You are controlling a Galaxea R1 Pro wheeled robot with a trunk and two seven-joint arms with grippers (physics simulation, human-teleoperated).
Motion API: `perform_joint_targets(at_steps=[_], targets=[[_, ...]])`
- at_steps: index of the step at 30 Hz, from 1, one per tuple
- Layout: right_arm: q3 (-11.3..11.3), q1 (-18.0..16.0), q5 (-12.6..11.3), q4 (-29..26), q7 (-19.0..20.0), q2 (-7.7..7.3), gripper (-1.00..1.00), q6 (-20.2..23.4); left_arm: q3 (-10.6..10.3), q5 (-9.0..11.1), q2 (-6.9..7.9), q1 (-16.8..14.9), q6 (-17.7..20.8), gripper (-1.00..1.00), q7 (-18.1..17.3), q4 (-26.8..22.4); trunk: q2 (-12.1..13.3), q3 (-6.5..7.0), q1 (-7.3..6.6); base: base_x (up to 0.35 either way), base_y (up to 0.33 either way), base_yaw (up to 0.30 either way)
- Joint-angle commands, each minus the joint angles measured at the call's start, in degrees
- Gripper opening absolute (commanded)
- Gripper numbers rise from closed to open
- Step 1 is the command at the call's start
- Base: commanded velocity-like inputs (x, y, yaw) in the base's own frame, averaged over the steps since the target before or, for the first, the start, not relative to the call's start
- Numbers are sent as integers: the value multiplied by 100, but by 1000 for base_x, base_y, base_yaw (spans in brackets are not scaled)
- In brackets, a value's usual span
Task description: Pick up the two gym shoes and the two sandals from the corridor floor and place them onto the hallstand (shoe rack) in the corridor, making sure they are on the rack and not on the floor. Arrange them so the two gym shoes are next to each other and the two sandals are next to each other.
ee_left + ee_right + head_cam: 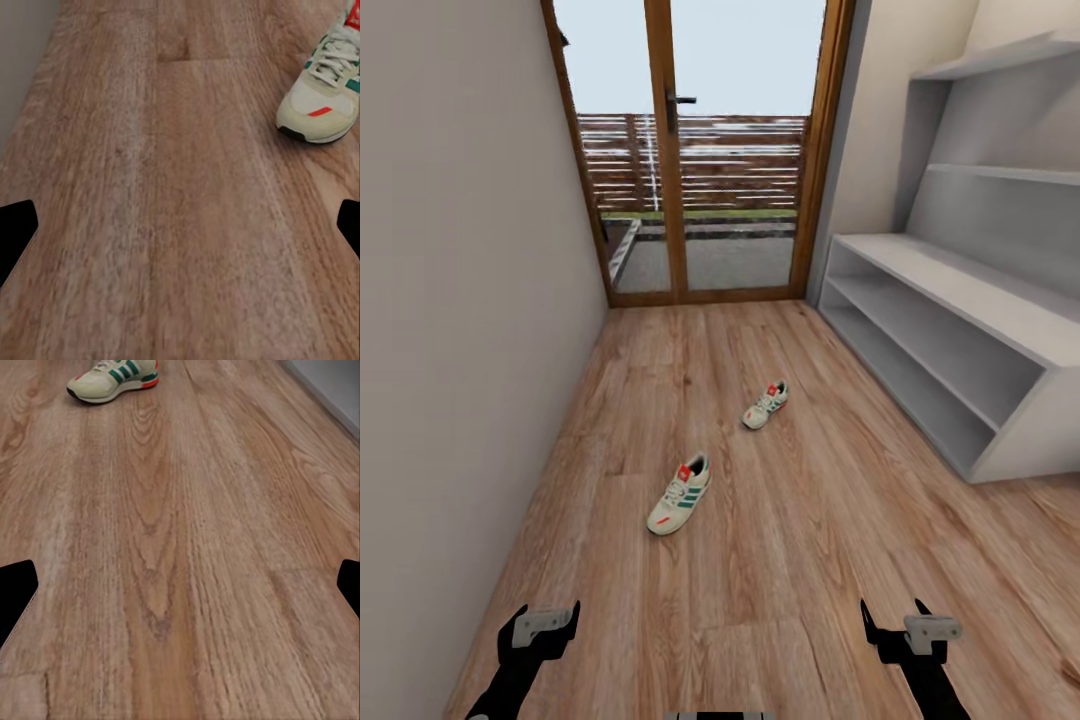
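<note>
Nearer gym shoe (680,494) ahead of left tool (542,627)

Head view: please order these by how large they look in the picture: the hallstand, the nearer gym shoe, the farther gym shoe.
1. The hallstand, by far the largest.
2. The nearer gym shoe.
3. The farther gym shoe.

The two shoes look like a matching pair, so the farther one probably looks smaller only because it lies farther from the camera.

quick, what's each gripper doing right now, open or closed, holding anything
Left gripper: open, holding nothing, above the corridor floor.
Right gripper: open, holding nothing.
</note>
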Motion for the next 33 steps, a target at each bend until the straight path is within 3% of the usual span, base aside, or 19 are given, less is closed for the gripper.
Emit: perform_joint_targets(at_steps=[1,17,33], targets=[[0,0,0,1,-11,0,100,0,0,0,1,0,0,100,0,0,0,0,0,325,79,0],[8,0,0,3,-140,0,100,1,0,-6,-3,0,0,100,-1,0,0,0,0,326,94,0],[10,0,0,3,-157,4,100,11,0,-8,-5,0,-16,100,-2,0,0,0,0,253,-50,0]])
